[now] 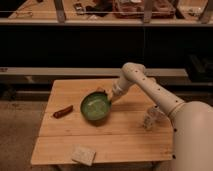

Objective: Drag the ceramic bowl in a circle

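I am looking at a dim room with a dark shelf unit behind and a cluttered counter [75,22] along the top, and in front of it a light wooden table [125,135] that takes up the middle of my view. My white arm [150,90] reaches in from the right and bends down to the table, ending in the gripper [111,96] near the table's centre. Its fingers [109,98] are clenched, and as far as I can make out they pinch the rim of the green bowl [95,107] at its upper right edge. The rest of the bowl spreads out to the lower left of the fingers and is held up above the wood. Further left of the fingers, just past the bowl and apart from it, lies a small reddish-brown stick-shaped thing [63,111], set at a slant. Well below the fingers, near the table's front edge, sits a pale square pad [83,154]. To the right of the fingers and lower, under my forearm, stands a small whitish object [150,120] whose shape I cannot tell.
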{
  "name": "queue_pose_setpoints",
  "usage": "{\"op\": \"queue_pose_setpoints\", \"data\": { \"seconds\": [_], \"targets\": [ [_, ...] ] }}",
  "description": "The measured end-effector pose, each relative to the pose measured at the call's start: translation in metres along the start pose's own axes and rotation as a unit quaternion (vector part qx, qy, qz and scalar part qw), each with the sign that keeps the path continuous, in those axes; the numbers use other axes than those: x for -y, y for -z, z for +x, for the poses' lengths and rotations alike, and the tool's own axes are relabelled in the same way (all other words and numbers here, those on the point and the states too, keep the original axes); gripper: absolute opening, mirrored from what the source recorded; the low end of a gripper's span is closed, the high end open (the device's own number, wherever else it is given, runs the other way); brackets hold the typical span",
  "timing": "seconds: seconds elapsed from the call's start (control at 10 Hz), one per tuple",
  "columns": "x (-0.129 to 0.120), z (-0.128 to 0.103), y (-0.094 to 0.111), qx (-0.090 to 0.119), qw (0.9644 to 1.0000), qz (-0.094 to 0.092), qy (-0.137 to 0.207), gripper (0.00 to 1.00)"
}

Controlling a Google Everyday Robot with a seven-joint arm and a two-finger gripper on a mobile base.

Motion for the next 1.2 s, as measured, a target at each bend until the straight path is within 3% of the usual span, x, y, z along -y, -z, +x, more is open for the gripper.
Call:
{"op": "queue_pose_setpoints", "data": {
  "seconds": [0.3, 0.6, 0.8, 1.0, 1.2],
  "targets": [
    [-0.05, -0.02, 0.008, -0.012, 0.9985, -0.039, -0.035, 0.0],
    [-0.075, -0.048, 0.025, -0.026, 0.9958, -0.084, -0.024, 0.0],
    [-0.072, -0.077, 0.036, -0.032, 0.9918, -0.123, 0.016, 0.0],
    [-0.064, -0.108, 0.046, -0.03, 0.9873, -0.148, 0.049, 0.0],
    [-0.039, -0.136, 0.047, -0.022, 0.9865, -0.147, 0.069, 0.0]
  ]
}}
